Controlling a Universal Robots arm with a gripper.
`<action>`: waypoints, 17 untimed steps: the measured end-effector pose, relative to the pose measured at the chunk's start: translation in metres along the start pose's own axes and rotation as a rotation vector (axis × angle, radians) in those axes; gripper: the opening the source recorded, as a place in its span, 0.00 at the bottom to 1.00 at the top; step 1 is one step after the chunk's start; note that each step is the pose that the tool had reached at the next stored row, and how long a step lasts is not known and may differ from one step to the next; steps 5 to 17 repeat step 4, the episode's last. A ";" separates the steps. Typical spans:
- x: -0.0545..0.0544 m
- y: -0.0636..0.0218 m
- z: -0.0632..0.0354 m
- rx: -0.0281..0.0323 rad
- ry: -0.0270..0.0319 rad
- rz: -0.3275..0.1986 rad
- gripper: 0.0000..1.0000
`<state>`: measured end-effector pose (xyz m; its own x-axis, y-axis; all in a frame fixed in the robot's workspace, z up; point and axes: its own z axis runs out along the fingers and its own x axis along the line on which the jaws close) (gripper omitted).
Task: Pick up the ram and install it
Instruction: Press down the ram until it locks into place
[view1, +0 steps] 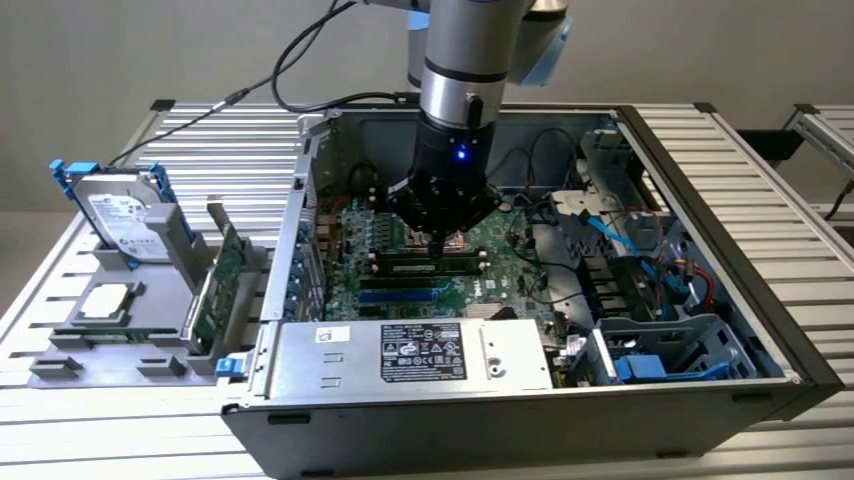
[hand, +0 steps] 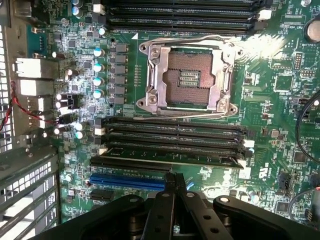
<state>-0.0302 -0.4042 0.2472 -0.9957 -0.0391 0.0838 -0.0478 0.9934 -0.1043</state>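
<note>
Surface (view1: 120, 420): slatted metal, by which an open computer case (view1: 694, 150) and a grey holder rack (view1: 107, 355) are carried.
Case: laid on its side, with the motherboard (hand: 280, 80) exposed and a power supply (view1: 414, 352) at its near edge.
Rack: seen at the exterior view's left, with a hard drive (view1: 118, 215) and a green expansion card (view1: 220, 285) stood upright in it.
Gripper (hand: 175, 181): lowered into the case above the memory slots (hand: 170, 142); its fingers are pressed together, nothing being held.
Ram (hand: 170, 154): seated in the memory slot nearest the gripper, beside the empty processor socket (hand: 187, 80).
</note>
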 end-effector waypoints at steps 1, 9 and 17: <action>0.000 0.0000 0.0000 0.0000 0.0000 0.000 0.11; 0.000 0.0000 0.0000 0.0000 -0.0001 0.000 0.11; 0.000 0.0000 0.0000 0.0000 -0.0001 0.000 0.11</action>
